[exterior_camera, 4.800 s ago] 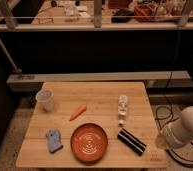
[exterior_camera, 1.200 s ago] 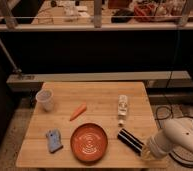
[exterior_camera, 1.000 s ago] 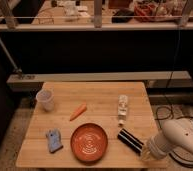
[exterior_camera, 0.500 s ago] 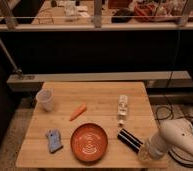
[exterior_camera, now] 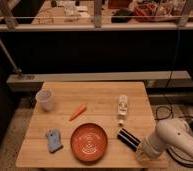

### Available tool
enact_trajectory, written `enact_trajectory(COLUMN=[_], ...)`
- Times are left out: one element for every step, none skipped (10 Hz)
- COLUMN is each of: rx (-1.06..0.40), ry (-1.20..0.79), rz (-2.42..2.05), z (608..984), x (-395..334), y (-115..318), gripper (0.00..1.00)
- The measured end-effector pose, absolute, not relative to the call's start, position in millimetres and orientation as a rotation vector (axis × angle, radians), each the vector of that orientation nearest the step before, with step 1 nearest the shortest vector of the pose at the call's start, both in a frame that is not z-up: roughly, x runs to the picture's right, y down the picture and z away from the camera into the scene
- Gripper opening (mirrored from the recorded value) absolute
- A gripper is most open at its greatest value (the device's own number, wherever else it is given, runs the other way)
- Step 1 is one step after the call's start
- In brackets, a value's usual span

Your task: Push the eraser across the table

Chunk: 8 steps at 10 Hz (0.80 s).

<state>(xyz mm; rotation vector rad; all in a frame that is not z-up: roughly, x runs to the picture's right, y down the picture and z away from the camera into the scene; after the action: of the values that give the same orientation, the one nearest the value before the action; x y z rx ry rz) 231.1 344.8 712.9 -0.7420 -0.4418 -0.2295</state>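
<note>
Black with thin pale stripes across it, the small oblong eraser block (exterior_camera: 128, 139) lies near the front right corner of the square light wooden plank table (exterior_camera: 97, 95). It is set on a slant, with one end toward that corner and the other aimed just behind the round orange ribbed plate (exterior_camera: 90, 142), which is just beside it on the left. My gripper (exterior_camera: 144, 151) hangs low over the front right corner, right at the eraser's corner-side end. It is clenched, but I cannot tell whether it touches the block, since the bulk of my white arm (exterior_camera: 176, 137) is all that reads clearly there. I judge the eraser to be light and stiff, with a rubbery underside that will drag on the bare wood. It should slide, but it will likely pivot if pressed off-centre. No grasp is called for: I would press low against the middle of a long side, or squarely on the end face, to keep it from spinning. A push along its length passes just behind the plate. Toward the back edge the path runs near the white tube-like bottle (exterior_camera: 122, 107). The small orange carrot (exterior_camera: 77, 112), the pale cup (exterior_camera: 45, 100) and the blue sponge-like piece (exterior_camera: 53, 140) lie toward the left edge, well apart from the eraser.
</note>
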Motion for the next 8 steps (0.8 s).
enact_trajectory(rx=[-0.744,-0.746,-0.749,-0.749,-0.75,-0.75,-0.751,-0.752], ry=[-0.444,-0.447,-0.451,-0.453,-0.454,-0.455,-0.458,-0.461], rz=[-0.236,-0.241,-0.248,-0.251,-0.255,-0.26,-0.262,-0.265], z=[714.3,715.2,716.1,717.1,717.6,717.9,719.5,720.8], x=[230.0,228.9,228.8,227.9,226.8,225.3,223.5,222.3], y=[343.7,344.1,344.2,344.1,344.5,344.1,344.2,344.5], gripper=[0.02,0.02,0.02,0.02,0.02,0.02,0.02,0.02])
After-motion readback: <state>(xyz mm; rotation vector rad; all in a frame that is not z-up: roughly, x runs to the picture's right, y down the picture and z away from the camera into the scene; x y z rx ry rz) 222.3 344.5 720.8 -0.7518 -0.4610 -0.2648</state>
